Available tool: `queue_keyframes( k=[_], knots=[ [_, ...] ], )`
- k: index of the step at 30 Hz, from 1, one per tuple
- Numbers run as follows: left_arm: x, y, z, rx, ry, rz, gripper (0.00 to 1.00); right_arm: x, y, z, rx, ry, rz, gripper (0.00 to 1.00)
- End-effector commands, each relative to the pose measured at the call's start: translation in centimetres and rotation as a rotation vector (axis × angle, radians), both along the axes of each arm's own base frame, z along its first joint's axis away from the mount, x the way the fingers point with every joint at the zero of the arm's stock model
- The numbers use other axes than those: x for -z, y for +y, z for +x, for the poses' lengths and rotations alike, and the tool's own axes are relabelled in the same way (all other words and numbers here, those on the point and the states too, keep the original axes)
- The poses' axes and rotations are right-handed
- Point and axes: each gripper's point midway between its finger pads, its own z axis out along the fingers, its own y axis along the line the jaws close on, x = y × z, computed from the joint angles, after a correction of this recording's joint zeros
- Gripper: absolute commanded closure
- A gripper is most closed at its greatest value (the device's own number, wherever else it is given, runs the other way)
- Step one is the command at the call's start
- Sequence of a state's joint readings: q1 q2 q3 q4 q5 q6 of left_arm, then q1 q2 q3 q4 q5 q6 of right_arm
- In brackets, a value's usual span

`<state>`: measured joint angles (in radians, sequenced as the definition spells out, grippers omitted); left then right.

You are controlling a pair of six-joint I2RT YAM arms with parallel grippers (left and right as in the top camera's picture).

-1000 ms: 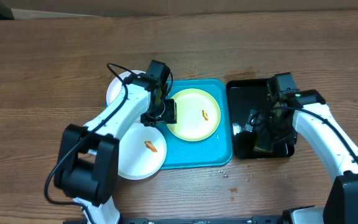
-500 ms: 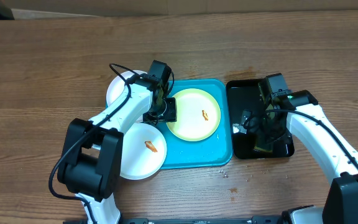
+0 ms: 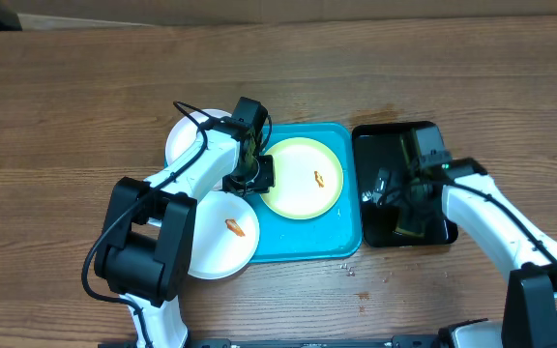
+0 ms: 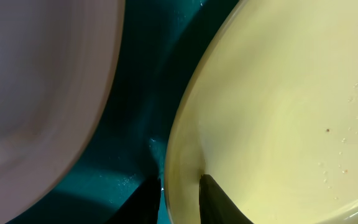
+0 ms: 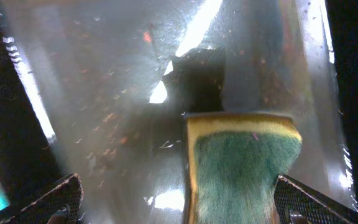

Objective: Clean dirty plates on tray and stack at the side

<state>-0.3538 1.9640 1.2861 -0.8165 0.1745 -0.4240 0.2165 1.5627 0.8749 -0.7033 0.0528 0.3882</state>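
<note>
My left jaws closing on green plate (image 3: 301, 177) rim at its 9 o'clock, one finger inside, one outside. Plate flat on tray (image 3: 348, 242), smear (image 3: 319, 178) near centre. White plate (image 3: 222, 237) at tray's 7 o'clock, overlapping its corner, also smeared. Second white plate (image 3: 184, 140) at tray's 10 o'clock on worktop (image 3: 66, 97), partly under my arm. My right jaws released wide over black tray (image 3: 380, 145) at 3 o'clock, sponge (image 5: 241, 168) between fingers, clear of both.

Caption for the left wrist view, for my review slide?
Left gripper straddles the rim of the green-rimmed plate on the tray, a white plate beside it.
</note>
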Motion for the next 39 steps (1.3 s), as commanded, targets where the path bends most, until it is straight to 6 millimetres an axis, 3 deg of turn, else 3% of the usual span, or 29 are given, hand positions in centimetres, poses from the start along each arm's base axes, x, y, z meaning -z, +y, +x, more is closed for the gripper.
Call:
queue_keyframes(
  k=[1,4,8,9,12,13,14,19,28,31,36,39],
  knots=[
    [0.5,0.1,-0.4,0.0,0.017,0.016,0.78,1.6,-1.1,-0.7,0.022,-0.008,-0.052,0.0],
    [0.5,0.1,-0.5,0.002,0.02,0.018,0.78,1.6,-1.3,-0.6,0.024,-0.018,-0.065,0.06],
    [0.5,0.1,-0.5,0.004,0.019,0.018,0.78,1.6,-1.3,-0.3,0.025,-0.03,-0.061,0.41],
    [0.5,0.1,-0.5,0.004,0.019,0.018,0.78,1.6,-1.3,-0.3,0.025,-0.03,-0.061,0.45],
    [0.5,0.1,-0.5,0.004,0.019,0.018,0.78,1.5,-1.2,-0.1,0.025,-0.041,-0.06,0.43],
    [0.5,0.1,-0.5,0.004,0.019,0.018,0.78,1.5,-1.3,0.0,0.026,-0.043,-0.064,0.36],
    [0.5,0.1,-0.5,0.003,0.019,0.018,0.78,1.5,-1.5,0.0,0.029,-0.046,-0.075,0.21],
    [0.5,0.1,-0.5,0.004,0.02,0.019,0.78,1.2,-1.9,1.2,0.041,-0.1,-0.097,0.19],
    [0.6,0.4,-0.5,0.002,0.016,0.036,0.79,1.9,-1.6,1.4,0.041,-0.135,-0.078,0.24],
    [0.5,0.4,-0.4,0.002,0.016,0.036,0.79,1.9,-1.5,1.5,0.038,-0.137,-0.069,0.34],
    [0.6,0.4,-0.5,0.002,0.016,0.036,0.78,1.9,-1.5,1.5,0.038,-0.137,-0.069,0.78],
    [0.6,0.4,-0.5,0.002,0.016,0.036,0.78,1.8,-1.4,1.7,0.038,-0.146,-0.067,0.82]
  ],
)
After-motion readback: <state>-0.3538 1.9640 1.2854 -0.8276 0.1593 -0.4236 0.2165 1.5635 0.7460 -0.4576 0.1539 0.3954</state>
